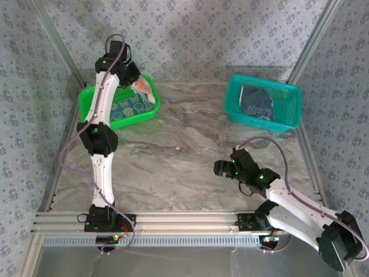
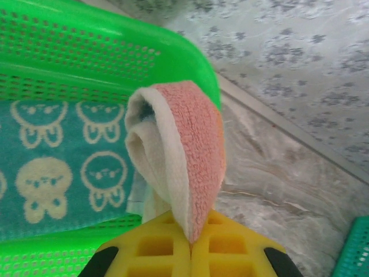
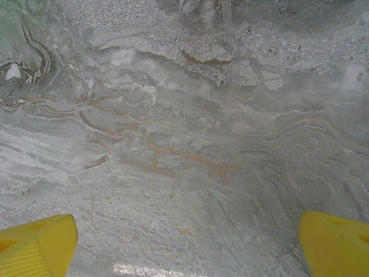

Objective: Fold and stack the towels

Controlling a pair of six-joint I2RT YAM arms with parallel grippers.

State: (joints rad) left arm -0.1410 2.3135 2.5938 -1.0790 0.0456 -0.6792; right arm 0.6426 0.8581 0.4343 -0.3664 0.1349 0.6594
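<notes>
1. My left claw (image 2: 191,242) is pressed together on a pink and cream towel (image 2: 190,150); the yellow fingers (image 2: 155,245) pinch one edge of it, and the cloth rises from them in a soft folded loop
2. That towel hangs at the right rim of the green basket (image 2: 86,46), at the far left of the table (image 1: 184,144), partly over the basket and partly over the marble beside it
3. Inside the green basket a teal towel (image 2: 63,167) with cream cartoon figures lies flat on the bottom, just left of the cloth I hold
4. My right claw (image 3: 184,242) is spread wide and holds nothing; it hovers over bare marble on the near right side, its yellow fingertips well apart
5. At the far right stands a teal basket (image 1: 291,112), and a dark slate-blue towel (image 1: 258,103) with pale lettering lies rumpled in it, well apart from both my claws
</notes>
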